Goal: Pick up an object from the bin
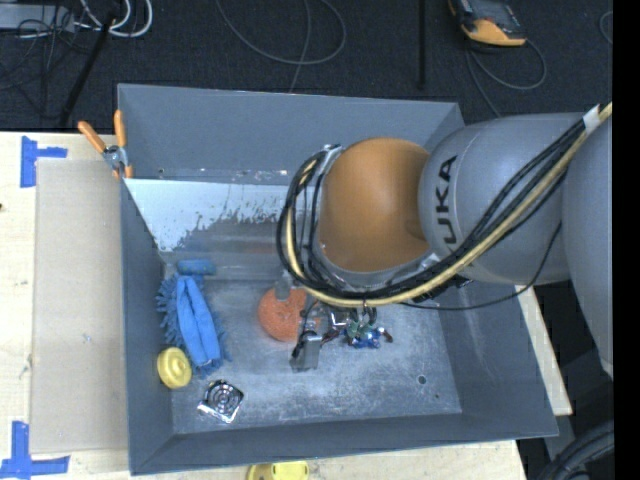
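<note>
- The orange rounded lump [277, 314] lies near the middle of the bin [420, 380] floor, its upper right edge tucked under the arm's gripper and cables. We make out no clear long axis or heading on it.
- The claw [305, 352] sits low, just beside the lump's right edge. We cannot tell whether it is apart or together.
- A small blue thing [366, 337] lies just right of the claw.
- Well apart to the left, a blue tufted thing [195, 318] runs lengthwise toward the back wall.
- A yellow round piece [174, 367] and a silvery square packet [221, 400] lie near the front-left corner.
- Bare grey floor shows at the front right.
</note>
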Motion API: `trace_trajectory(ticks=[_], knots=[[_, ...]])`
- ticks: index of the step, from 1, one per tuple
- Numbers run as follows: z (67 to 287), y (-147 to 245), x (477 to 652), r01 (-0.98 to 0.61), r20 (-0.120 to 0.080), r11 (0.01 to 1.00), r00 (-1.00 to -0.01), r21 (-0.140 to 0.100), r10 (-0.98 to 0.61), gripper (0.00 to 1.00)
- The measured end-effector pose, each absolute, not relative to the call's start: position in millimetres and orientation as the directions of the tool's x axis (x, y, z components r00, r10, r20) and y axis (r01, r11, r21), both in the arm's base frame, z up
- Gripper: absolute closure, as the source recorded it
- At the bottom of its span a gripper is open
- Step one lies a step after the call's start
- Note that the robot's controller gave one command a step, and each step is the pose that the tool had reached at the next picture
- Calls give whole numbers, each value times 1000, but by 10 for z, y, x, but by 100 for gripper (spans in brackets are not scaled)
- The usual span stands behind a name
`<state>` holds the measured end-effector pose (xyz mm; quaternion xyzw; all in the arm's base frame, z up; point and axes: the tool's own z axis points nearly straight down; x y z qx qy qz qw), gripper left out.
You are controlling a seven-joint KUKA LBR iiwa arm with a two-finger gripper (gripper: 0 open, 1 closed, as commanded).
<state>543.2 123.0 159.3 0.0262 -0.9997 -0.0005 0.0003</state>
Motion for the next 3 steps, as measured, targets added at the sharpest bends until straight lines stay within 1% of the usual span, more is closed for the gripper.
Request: trace_trajectory(ticks=[1, 2, 3], knots=[[1342, 773, 5338, -28, 2, 1000, -1000, -1, -28, 0], [1149, 832, 5612, -26, -7, 1000, -1000, 1, -26, 0], [764, 727, 5705, 30, -13, 1000, -999, 3, 30, 100]])
